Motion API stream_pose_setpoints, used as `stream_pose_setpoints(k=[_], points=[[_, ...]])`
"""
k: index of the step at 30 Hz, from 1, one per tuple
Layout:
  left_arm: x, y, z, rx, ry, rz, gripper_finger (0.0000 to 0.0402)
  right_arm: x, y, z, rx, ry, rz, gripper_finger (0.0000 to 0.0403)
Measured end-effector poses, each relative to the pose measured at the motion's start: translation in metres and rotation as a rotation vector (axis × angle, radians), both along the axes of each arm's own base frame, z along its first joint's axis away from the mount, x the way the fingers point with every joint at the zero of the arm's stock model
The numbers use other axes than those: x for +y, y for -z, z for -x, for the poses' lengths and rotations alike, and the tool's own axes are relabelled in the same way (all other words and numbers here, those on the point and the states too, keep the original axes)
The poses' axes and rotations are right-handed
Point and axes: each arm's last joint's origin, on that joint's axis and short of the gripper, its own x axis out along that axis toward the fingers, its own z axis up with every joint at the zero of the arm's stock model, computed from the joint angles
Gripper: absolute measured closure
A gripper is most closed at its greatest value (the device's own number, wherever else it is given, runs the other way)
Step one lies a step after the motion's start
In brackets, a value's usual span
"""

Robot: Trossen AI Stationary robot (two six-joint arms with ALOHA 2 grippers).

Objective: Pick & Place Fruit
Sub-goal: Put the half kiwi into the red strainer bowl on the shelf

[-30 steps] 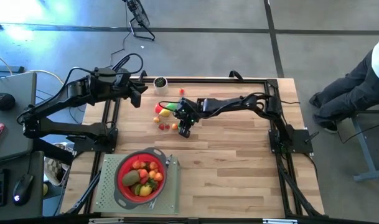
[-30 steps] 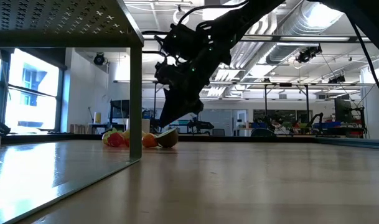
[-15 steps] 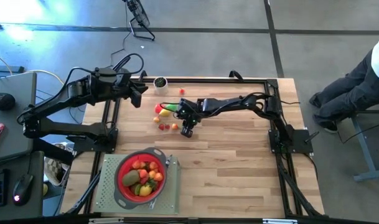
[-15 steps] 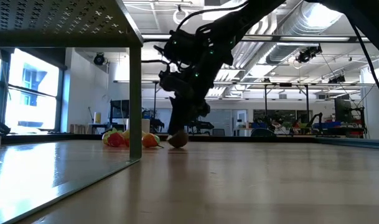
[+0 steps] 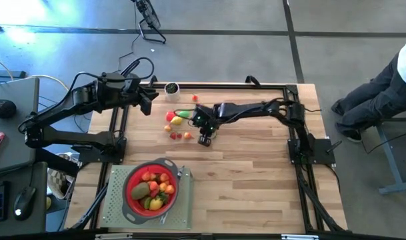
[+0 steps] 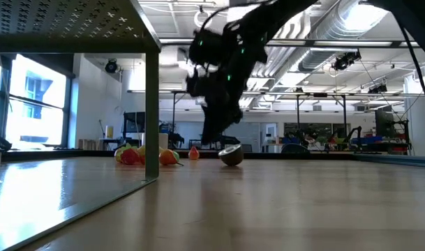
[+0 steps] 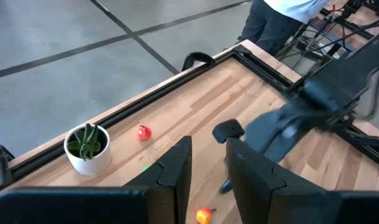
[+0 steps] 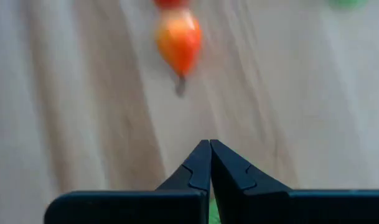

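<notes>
On table | right tool shut, shifted right | brown fruit rolled right

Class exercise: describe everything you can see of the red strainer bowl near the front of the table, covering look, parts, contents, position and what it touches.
The strainer is a round red bowl with a grey rim and grey handle tabs, and looks like plastic. It sits upright on a pale perforated tray at the table's front left corner. Inside lies a heap of small toy fruits in orange, red, yellow and green, filling much of the bowl. Neither gripper is near it; nothing but the tray and the fruits touches it.
</notes>
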Motion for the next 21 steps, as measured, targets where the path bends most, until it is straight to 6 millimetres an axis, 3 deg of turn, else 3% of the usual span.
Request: stream_pose_setpoints(k=[5, 11, 17, 21], points=[[0.0, 0.0, 0.0, 0.002, 0.0, 0.002, 0.0305, -0.001, -0.056, 0.012, -0.139, -0.035, 0.072, 0.0401], [0.0, 0.0, 0.0, 0.001, 0.0, 0.003, 0.0305, -0.007, -0.101, 0.039, -0.184, -0.127, 0.126, 0.0401], [0.0, 0.001, 0.0, 0.006, 0.001, 0.003, 0.0305, -0.016, -0.103, 0.061, -0.093, -0.287, 0.059, 0.0401], [0.0, 0.002, 0.001, 0.017, 0.001, 0.006, 0.0305, -0.024, -0.106, 0.066, -0.139, -0.372, 0.001, 0.0401]])
